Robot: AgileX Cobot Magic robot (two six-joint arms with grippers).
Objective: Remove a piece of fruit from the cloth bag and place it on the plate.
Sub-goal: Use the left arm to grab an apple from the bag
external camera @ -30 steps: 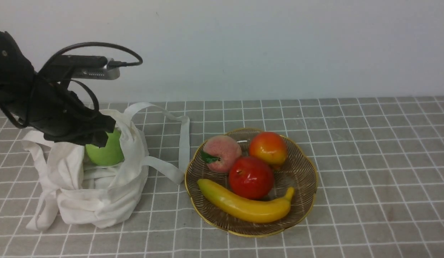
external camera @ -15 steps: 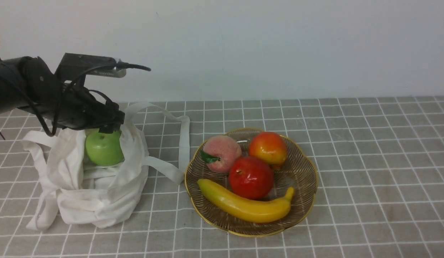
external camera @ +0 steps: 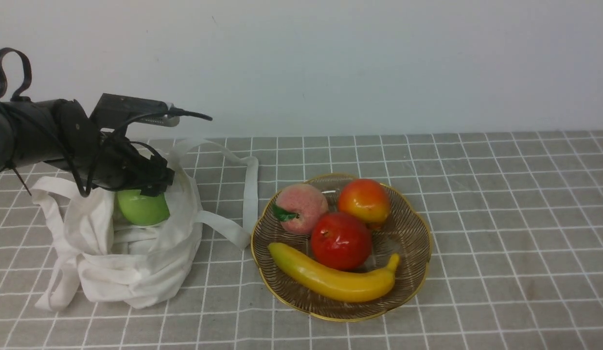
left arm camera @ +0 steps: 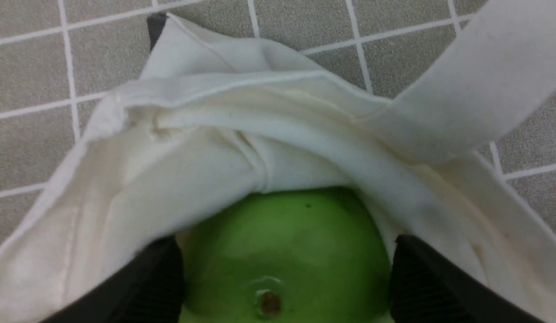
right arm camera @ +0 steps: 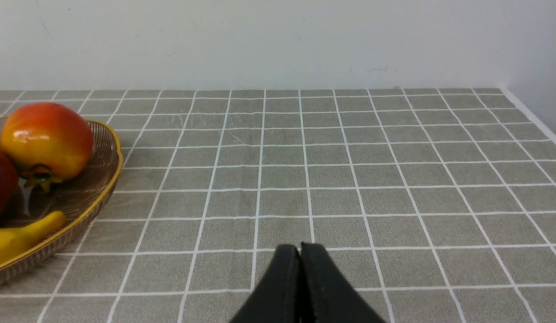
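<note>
The left fingers (left arm camera: 157, 278) are spread wide, one each side of the round shiny green apple (left arm camera: 282, 242). It sits in the soft white cloth bag (external camera: 131, 272), nine o'clock from the ribbed brown plate (external camera: 408, 228). The right fingers (right arm camera: 287, 278) are pressed together. Pinching cloth too might drag the bag.

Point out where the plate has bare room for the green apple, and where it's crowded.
Bare: the right side of the plate, bordered by the red apple, the orange-red fruit, the banana and the rim. Crowded: the left half, around the peach.
</note>
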